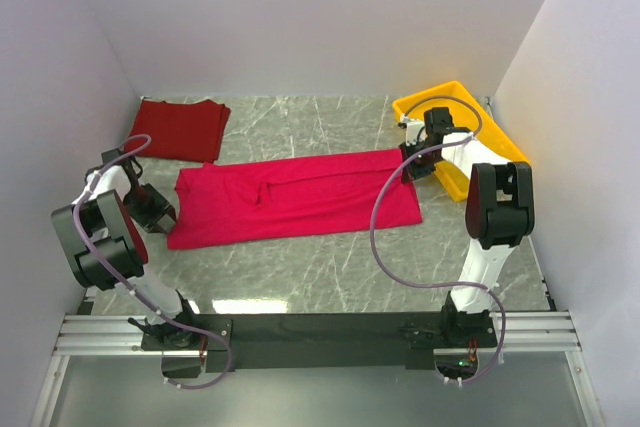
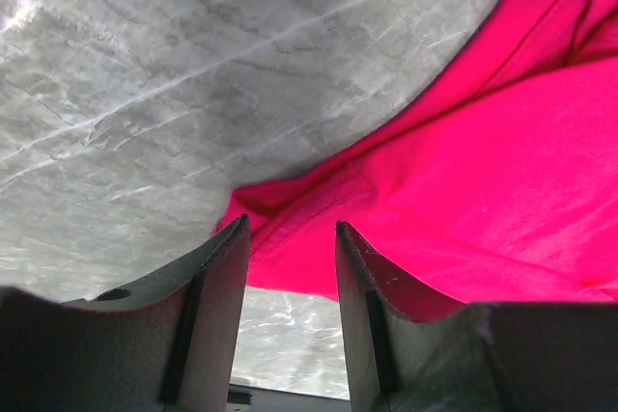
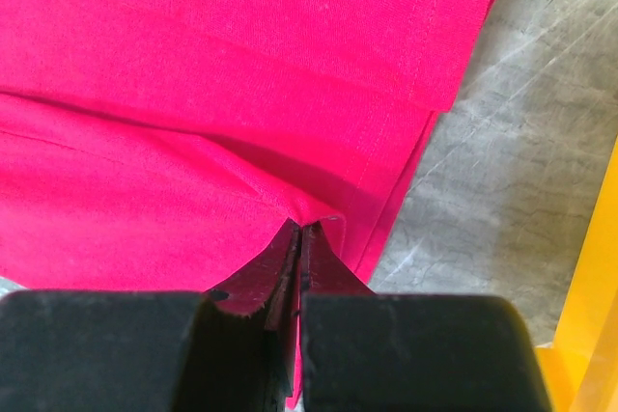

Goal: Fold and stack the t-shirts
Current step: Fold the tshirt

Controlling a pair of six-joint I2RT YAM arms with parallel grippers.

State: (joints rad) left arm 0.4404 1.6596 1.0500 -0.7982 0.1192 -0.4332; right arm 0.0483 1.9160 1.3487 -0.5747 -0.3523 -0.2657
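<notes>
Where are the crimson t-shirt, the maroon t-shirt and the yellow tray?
crimson t-shirt (image 1: 300, 197), top external view, middle of the cloth.
maroon t-shirt (image 1: 180, 130), top external view, its middle.
yellow tray (image 1: 420, 97), top external view, far rim.

Shows a bright crimson shirt (image 1: 300, 202) and a darker maroon shirt (image 1: 180, 129), both unpatterned. Sets them on a grey marble table (image 1: 320, 282) veined in white, beside a plain yellow tray (image 1: 503, 140). Pairs white-and-black arms (image 1: 498, 207) with lilac cables (image 1: 374, 232), over a black mat (image 1: 320, 327) and silver rails (image 1: 100, 332), under plain white walls (image 1: 300, 17).
</notes>
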